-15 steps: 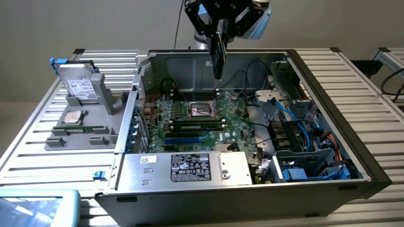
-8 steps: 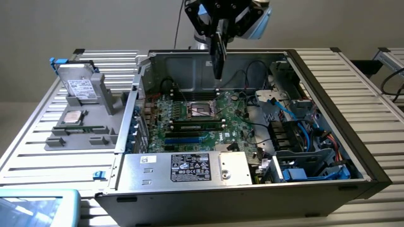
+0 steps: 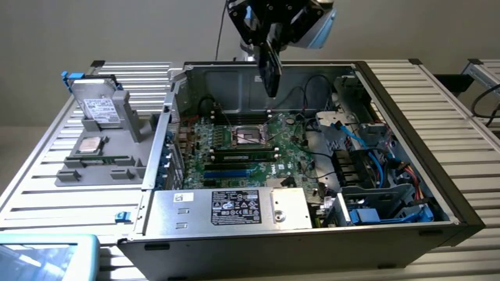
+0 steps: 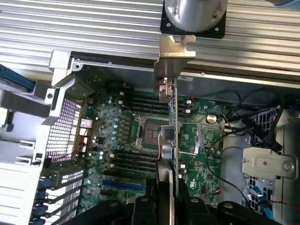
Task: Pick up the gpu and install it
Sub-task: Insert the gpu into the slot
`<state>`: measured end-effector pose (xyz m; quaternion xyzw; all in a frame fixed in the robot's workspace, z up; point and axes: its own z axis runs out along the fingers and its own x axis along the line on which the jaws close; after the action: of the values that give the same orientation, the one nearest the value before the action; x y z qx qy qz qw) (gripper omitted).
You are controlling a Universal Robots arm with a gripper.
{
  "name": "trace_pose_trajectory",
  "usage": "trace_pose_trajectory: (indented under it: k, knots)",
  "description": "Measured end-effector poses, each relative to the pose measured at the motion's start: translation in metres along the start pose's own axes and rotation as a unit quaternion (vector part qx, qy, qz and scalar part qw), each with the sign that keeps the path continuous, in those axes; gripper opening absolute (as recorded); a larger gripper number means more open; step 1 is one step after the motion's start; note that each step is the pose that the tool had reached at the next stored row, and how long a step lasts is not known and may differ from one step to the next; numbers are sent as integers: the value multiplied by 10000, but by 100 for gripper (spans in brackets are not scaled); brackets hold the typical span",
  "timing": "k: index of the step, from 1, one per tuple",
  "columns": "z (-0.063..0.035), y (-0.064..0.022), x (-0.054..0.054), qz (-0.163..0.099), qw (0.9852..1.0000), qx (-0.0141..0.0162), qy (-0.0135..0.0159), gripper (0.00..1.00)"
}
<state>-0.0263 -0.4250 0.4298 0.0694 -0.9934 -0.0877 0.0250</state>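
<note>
Hanging from claw (image 3: 268, 42) — gpu (image 3: 270, 71), long axis vertical

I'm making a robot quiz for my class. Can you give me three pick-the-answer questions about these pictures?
1. Where is the gpu? A) held above the open case B) flat on the table C) plugged into the board
2. What colour is the motherboard? A) red B) green C) yellow
3. The pincer is: A) open and empty B) shut on the gpu C) holding a cable
Answers: 1A, it hangs over the case; 2B, green shows inside; 3B, it clamps the gpu.
</note>
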Motion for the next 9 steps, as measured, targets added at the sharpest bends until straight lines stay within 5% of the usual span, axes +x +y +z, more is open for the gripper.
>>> trace_pose_trajectory:
  k: [5,9]
  knots:
    - [0,0,0,-411,9991,3,70,28]
    - [0,0,0,-770,9969,18,126,28]
